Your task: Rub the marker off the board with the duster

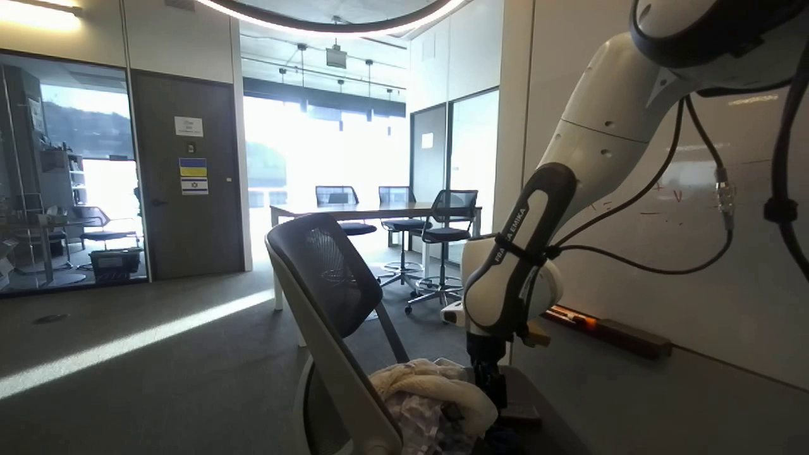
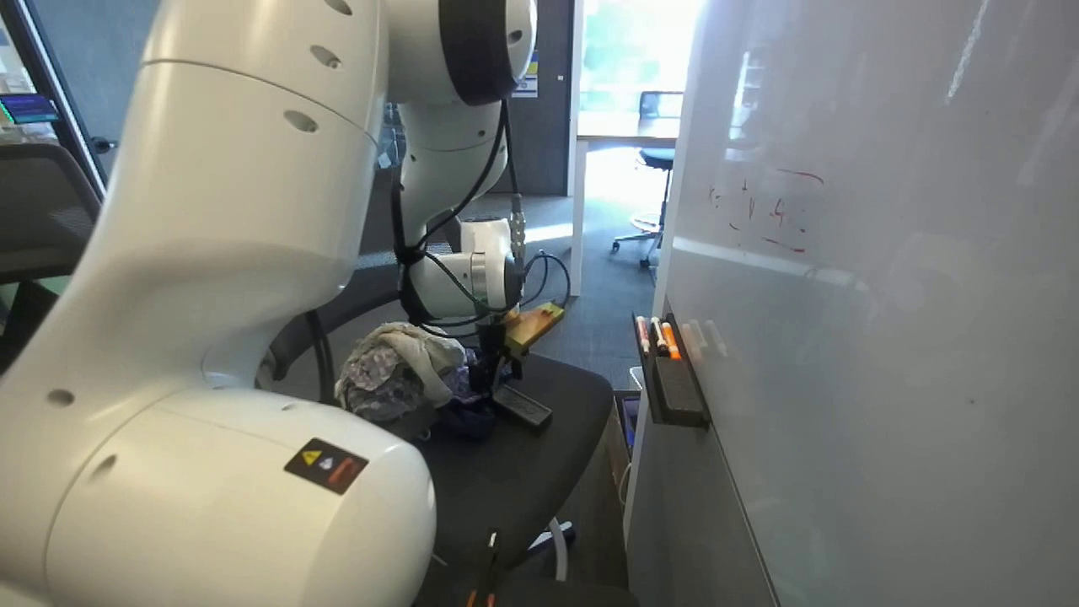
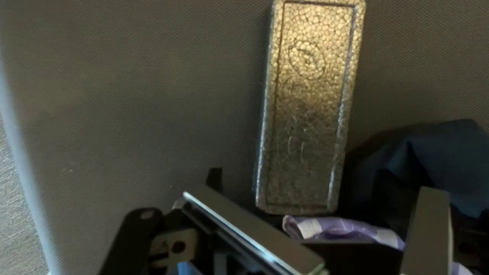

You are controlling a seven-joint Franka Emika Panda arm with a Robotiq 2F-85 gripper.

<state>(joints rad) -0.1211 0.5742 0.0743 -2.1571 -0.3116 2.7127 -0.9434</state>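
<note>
Wrist view: the hand (image 3: 328, 229) is standing released over the woven surface (image 3: 133, 114), its jaws well apart and grasping nothing, while the duster (image 3: 305, 114) is lying flat, inward from the edge facing the whiteboard (image 2: 885, 405). Red strokes (image 2: 777, 212) are showing in both exterior views, so work is probably standing at the pick-up step; the next move is likely calling for centring across the duster's narrow width before lowering and gripping. The duster is presenting a round-cornered slab, its pebbled face suggesting moulded foam and bearing an incised border; a purple checked cloth (image 3: 344, 226) is lying just beside its hand-side end.
</note>
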